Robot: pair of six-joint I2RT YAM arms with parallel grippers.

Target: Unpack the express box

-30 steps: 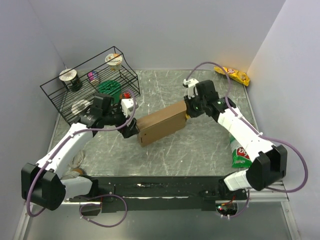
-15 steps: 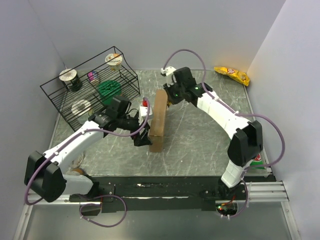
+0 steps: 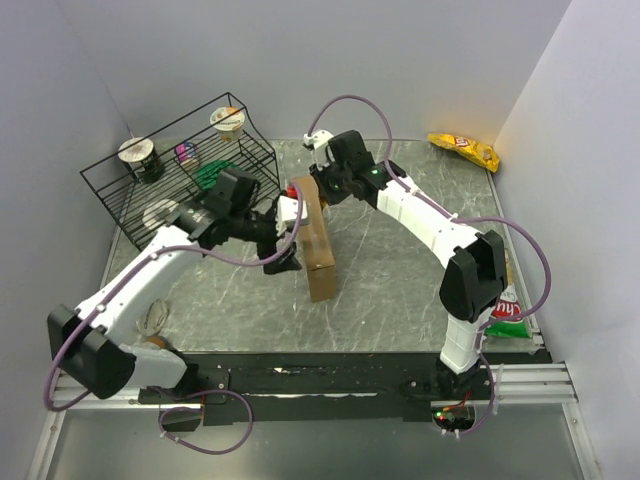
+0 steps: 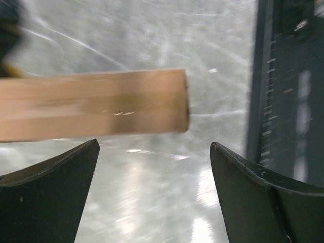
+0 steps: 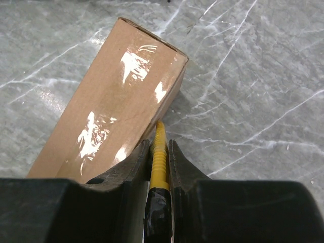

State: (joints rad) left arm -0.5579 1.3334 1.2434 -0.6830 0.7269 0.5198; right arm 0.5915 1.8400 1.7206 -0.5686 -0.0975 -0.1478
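The right gripper [image 5: 158, 148] has its black fingers pinched nearly closed on a slim yellow ribbed tool [image 5: 159, 157], whose narrow tip reaches the lower side edge of the express box [image 5: 114, 96]; whether it truly touches the cardboard cannot be told. The box is plain brown cardboard, long, flat and sharp-cornered, with glossy clear tape shining in patches on its broad face and no print on it. In the top view it sits mid-table between the two arms, its long axis running from far to near. The left gripper [image 4: 154, 152] stands spread wide with nothing in it, its curved matte-black fingers both on one side of the blurred end of the box, apart from it. The table [image 5: 253, 76] is grey, marble-like, veined with white. At the far left sits a black wire basket [image 3: 185, 118] holding cups. A yellow snack bag [image 3: 464, 150] lies far right and a green bag [image 3: 505, 315] near right; their lettering is too small to read.
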